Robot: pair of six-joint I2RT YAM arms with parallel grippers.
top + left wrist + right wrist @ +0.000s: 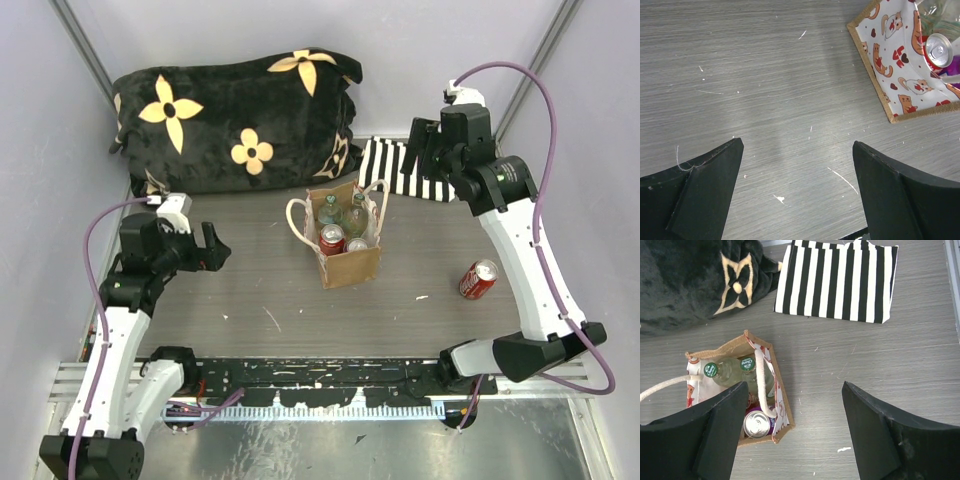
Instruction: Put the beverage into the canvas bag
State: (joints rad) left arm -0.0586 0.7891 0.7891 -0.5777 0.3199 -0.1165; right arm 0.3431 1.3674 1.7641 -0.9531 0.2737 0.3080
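Right jaws spread wide and holding nothing, hovering high over the worktop (250, 310). Just below and to their left in the wrist view sits the canvas bag (776, 405), upright and open-mouthed. Two green-capped glass bottles (730, 372) and a silver can top (757, 423) are already packed inside. Beyond the right jaws lies the flat striped fabric (840, 282), with the black flower-print plush (690, 280) off to its left.

Over to the left jaws: also spread, also empty, well above bare worktop. Only a corner of the bag's cartoon-print lining (900, 75) shows up and to their right.

The beverage left to place looks to be the red soda can (478, 279). It is standing upright on the worktop, well apart from the right jaws, back toward that arm's base. It is out of both wrist views.

So this reads as the reach-for-the-next-drink step, with no grasp yet made. The right arm looks better placed. It would need to pull back and drop down, close across the can's rounded body, then lift it over the bag's rim. Space inside looks tight, so aim for the gap beside the cans.
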